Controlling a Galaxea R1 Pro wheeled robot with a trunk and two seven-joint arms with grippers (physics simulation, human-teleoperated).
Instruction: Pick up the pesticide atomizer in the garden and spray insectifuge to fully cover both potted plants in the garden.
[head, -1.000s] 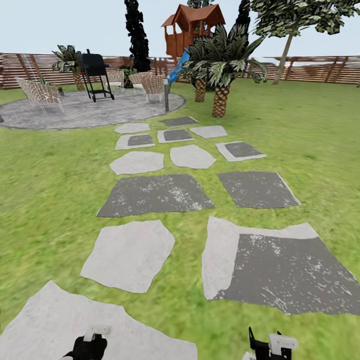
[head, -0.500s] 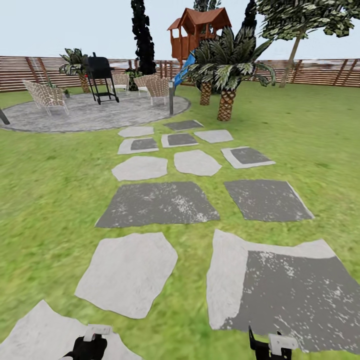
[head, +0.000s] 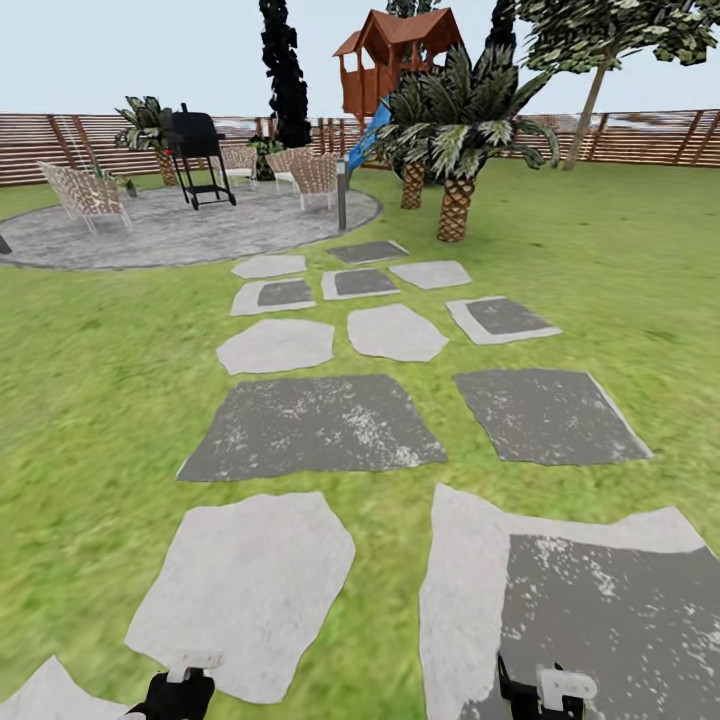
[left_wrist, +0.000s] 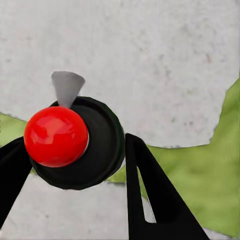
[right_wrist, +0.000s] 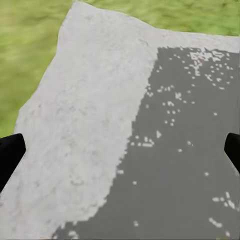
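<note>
Since a second ago the stepping stones have been brought nearer and lower in the head view, so the base is judged to be rolling toward the round paving; the atomizer has already been picked up. The right claw is spread over a two-toned slab, while the left claw is closed around the atomizer. Ahead of both claws lie lawn, grill and fence.

The left gripper has black pointy fingers, with a shiny red ball on a round black part between them. The right gripper is black with a white block on top.
</note>
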